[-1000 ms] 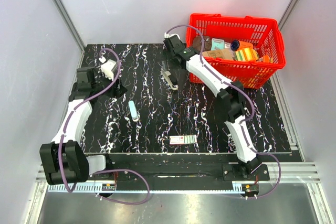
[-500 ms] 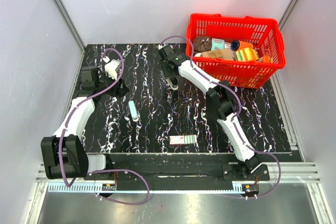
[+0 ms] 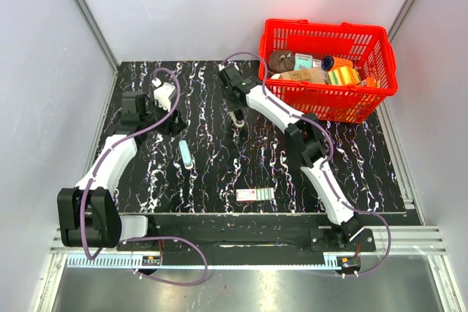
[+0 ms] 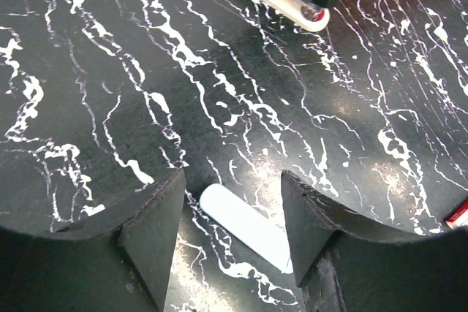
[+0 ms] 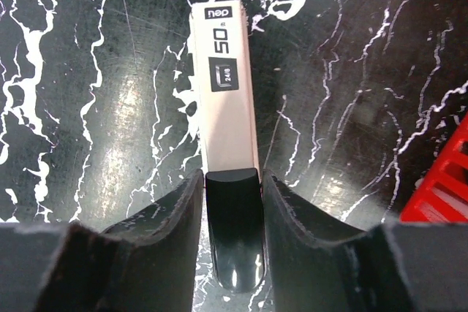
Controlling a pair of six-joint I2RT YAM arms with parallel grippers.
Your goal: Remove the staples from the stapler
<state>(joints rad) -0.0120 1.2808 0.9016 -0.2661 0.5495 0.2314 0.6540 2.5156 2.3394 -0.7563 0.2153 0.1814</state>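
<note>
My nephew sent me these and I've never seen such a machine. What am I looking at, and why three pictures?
Two robot arms are bolted to a black marbled table. The wide picture is from a camera overhead: left arm, right arm. The other two come from cameras on each wrist, looking past its jaws. On the table lie a stapler, a pale stick and a small labelled box; a red basket of odds and ends stands at the far right. The left jaws hang open, the stick showing beyond them. The right jaws sit close on either side of the stapler's dark end; whether they grip it yet is unclear.
</note>
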